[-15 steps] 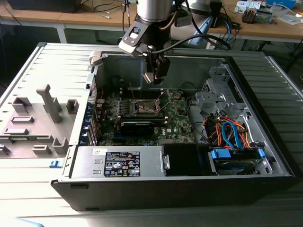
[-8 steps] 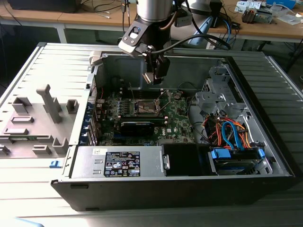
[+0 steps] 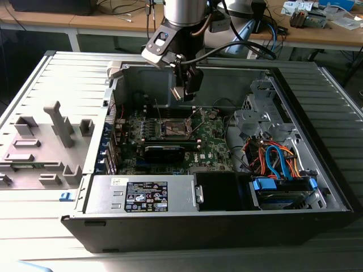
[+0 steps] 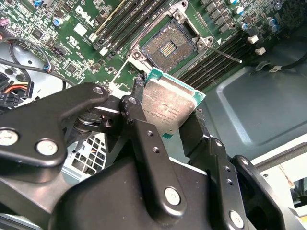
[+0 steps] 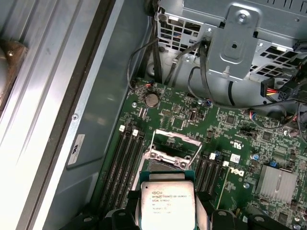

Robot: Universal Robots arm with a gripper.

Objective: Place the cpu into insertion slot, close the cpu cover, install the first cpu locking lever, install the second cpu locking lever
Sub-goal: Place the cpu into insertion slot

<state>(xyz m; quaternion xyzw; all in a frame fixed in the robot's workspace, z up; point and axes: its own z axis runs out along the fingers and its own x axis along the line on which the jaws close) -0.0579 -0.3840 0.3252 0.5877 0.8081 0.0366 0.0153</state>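
The flat square cpu (image 4: 169,108) shows a pale silvery-grey face edged in teal, the jointed metal claw (image 4: 169,97) is matte black, the insertion slot (image 4: 168,46) is dark with a silver rim, the circuit board (image 5: 211,124) is green, and the bundled cables (image 3: 275,158) are orange and blue.

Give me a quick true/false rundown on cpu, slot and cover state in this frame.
1. The gripper is clamped on the cpu. True.
2. The cpu is seated in the insertion slot. False: the slot is empty, and the cpu is held above the board.
3. The cpu cover is shut over the slot. False: it stands swung up, leaving the slot uncovered.
4. The computer case is open, with the circuit board exposed. True.
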